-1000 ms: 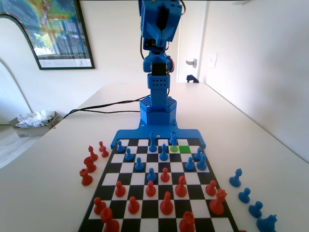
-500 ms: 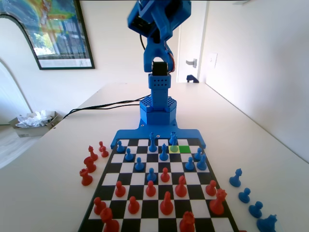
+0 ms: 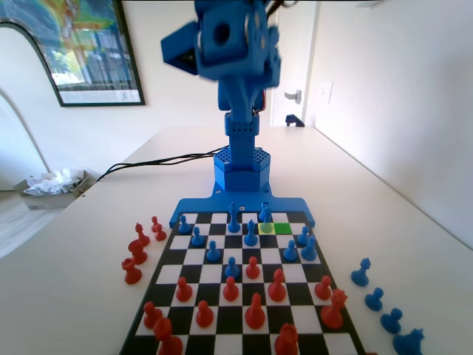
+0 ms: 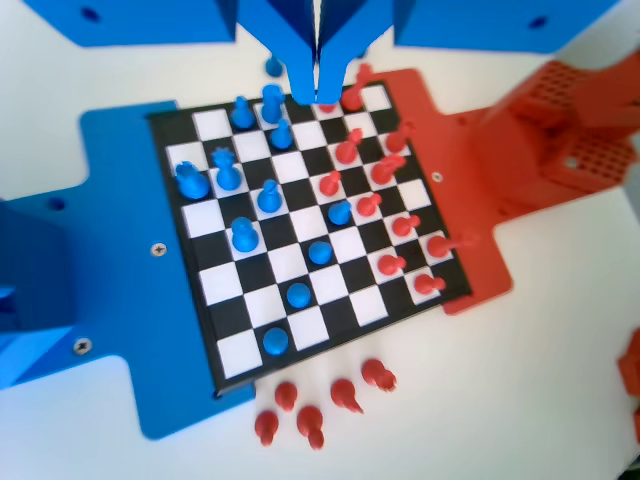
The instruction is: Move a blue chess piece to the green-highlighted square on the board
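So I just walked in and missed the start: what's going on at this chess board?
A blue robot arm is raised high over the board, its gripper closed and holding nothing. A chess game is set out with blue and red pieces. In the fixed view, the green-highlighted square near the arm's end is empty, and the blue chess piece stands on the paler square just left of it. No piece has been picked up yet.

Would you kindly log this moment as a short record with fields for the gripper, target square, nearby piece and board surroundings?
gripper: gripper raised high above the board, jaws together, nothing held
target: green-highlighted square, bare, in the second row from the arm's base
nearby piece: blue chess piece on the paler square to the target's left in the fixed view
off-board: red pieces left of the board, blue pieces right, in the fixed view
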{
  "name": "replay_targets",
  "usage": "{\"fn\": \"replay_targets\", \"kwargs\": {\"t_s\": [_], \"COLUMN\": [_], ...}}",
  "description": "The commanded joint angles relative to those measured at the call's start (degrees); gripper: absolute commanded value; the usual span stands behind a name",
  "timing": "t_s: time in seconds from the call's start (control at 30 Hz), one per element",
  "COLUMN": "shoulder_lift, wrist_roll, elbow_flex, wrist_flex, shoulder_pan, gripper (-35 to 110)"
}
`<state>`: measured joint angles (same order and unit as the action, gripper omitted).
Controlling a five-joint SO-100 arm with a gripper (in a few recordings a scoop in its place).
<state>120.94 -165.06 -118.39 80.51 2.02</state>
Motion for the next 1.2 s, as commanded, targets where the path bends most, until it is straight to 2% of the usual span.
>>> {"fn": "replay_targets", "kwargs": {"t_s": [0.0, 0.23, 0.4, 0.53, 0.8, 1.17], "shoulder_lift": [-0.5, -4.0, -5.8, -6.0, -5.9, -10.2], "wrist_roll": [0.2, 6.5, 12.0, 13.9, 14.9, 18.9], "elbow_flex": [-2.3, -8.3, -10.2, -13.4, -24.7, -17.0], "wrist_flex": [-3.1, -10.4, -10.6, -12.1, -24.2, -20.4], "shoulder_pan": [-2.5, -10.5, -14.8, -15.9, -14.8, -14.5], "gripper": [1, 1, 5, 6, 8, 9]}}
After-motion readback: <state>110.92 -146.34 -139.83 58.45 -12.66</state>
